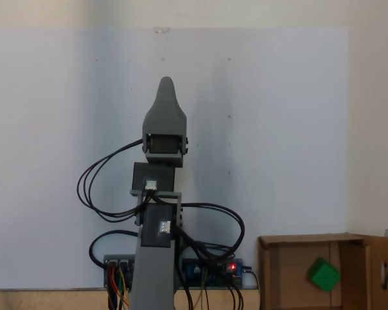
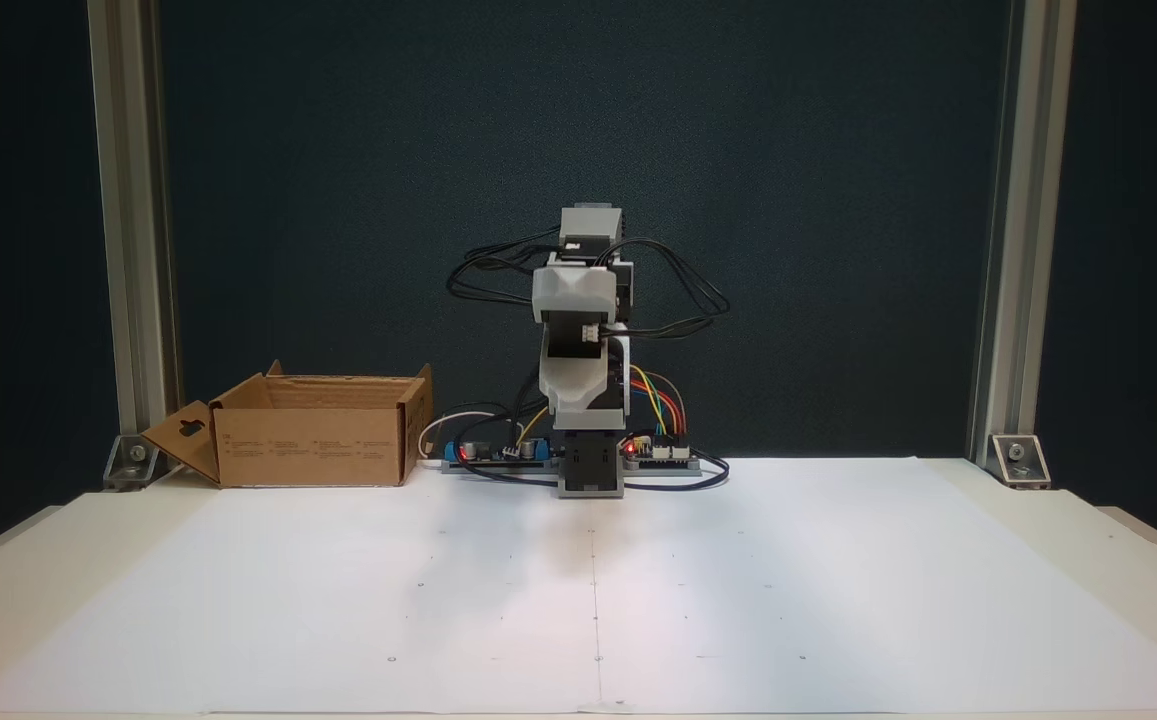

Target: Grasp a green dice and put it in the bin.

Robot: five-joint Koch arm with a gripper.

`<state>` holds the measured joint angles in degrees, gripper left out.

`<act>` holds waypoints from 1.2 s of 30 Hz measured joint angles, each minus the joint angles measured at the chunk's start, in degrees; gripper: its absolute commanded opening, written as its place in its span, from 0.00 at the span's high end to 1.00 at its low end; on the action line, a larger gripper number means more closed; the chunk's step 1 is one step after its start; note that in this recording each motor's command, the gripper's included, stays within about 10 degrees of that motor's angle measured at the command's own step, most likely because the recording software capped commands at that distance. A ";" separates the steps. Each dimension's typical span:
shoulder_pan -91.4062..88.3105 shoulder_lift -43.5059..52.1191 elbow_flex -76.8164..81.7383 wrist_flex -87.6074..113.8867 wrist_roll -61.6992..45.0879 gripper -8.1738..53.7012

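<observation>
The green dice (image 1: 324, 274) is seen in a fixed view at the lower right of the frame, lying inside the bin (image 1: 269, 271), tilted on the cardboard floor near the right-hand wall, so the drop is judged to be done. The claw (image 1: 165, 90) is found well apart from it, up and to the left at the centre of that frame, pointing toward the top edge over the white sheet (image 1: 278, 129); the dice lies down and to the right of it. Nothing is seen at the tip, and though the two jaws are stacked one behind the other here, the claw is partly open. From the other side, the bin (image 2: 308, 440) is placed at the left of the frame on the bench (image 2: 1088, 560), its flaps raised, and its near wall hides the inside, so the dice is given by the first camera alone. What this front view adds is the posture: the arm (image 2: 583, 330) is shown folded upright over its base, wires looping beside it, with the bin standing off to the left of it.
</observation>
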<state>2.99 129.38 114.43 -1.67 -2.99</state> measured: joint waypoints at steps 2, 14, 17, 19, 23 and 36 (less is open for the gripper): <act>0.00 0.00 1.14 -2.90 -0.09 0.14; 0.00 0.00 9.14 -14.15 -0.09 0.13; 0.00 0.00 14.85 -15.73 -0.09 0.14; 0.00 0.00 17.67 -18.37 -0.09 0.14; 0.00 0.00 20.74 -23.64 -0.09 0.14; -0.09 0.00 20.74 -38.76 -0.09 0.14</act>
<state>2.90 129.38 135.18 -40.43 -3.08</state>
